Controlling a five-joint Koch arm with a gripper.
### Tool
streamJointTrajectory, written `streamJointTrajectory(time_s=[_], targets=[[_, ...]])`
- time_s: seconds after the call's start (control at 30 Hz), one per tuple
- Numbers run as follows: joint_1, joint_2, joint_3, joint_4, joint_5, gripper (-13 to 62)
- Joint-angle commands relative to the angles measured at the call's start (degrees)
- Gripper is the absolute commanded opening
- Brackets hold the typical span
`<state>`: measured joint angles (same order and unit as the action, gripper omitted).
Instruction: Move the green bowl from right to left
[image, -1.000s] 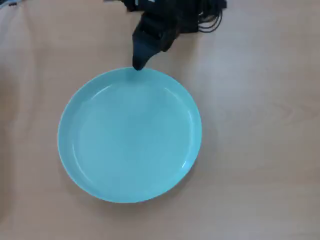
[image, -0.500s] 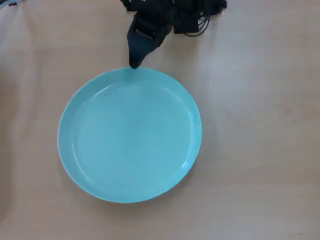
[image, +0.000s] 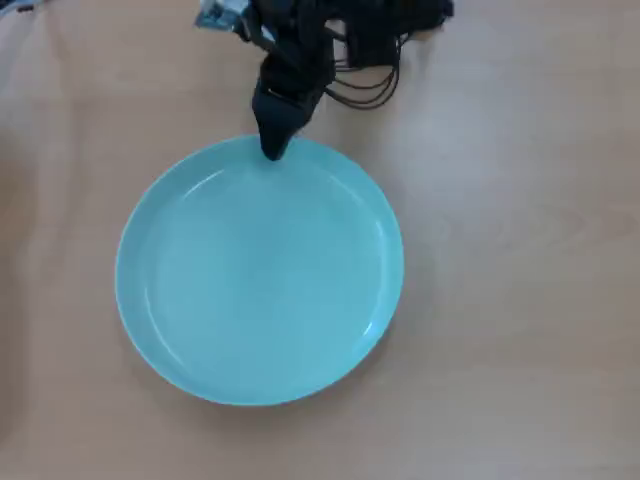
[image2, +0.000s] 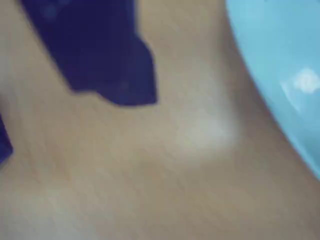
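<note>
I've got the green bowl (image: 260, 275) sitting flat on the wooden table (image: 520, 300), a little toward nine o'clock of centre in the overhead view. My gripper (image: 272, 150) sits at the bowl's twelve o'clock rim; whether the jaws are spread or pinched, I cannot tell. The wrist view is blurred, showing bowl edge (image2: 280, 75) and bare table.

The bowl looks glossy, rigid, likely slippery and chippable, so I judge the low rim the only place to grip or hook.

Cables (image: 370, 70) lie near one o'clock, well apart. Nothing stands toward nine o'clock.
</note>
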<state>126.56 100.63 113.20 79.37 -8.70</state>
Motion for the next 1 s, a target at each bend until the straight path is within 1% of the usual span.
streamJointTrajectory(time_s=[0.0,0.37,0.73,0.83,0.97], targets=[[-0.18,-2.2,-3.08,-0.35,-2.72,52.6],[-2.99,-11.78,-5.1,-1.05,-3.34,52.6],[-2.64,-12.57,-6.24,-1.14,-3.25,52.4],[-2.64,-13.1,-6.68,-1.41,-3.25,50.0],[-2.72,-13.36,-6.68,-2.55,-3.25,42.0]])
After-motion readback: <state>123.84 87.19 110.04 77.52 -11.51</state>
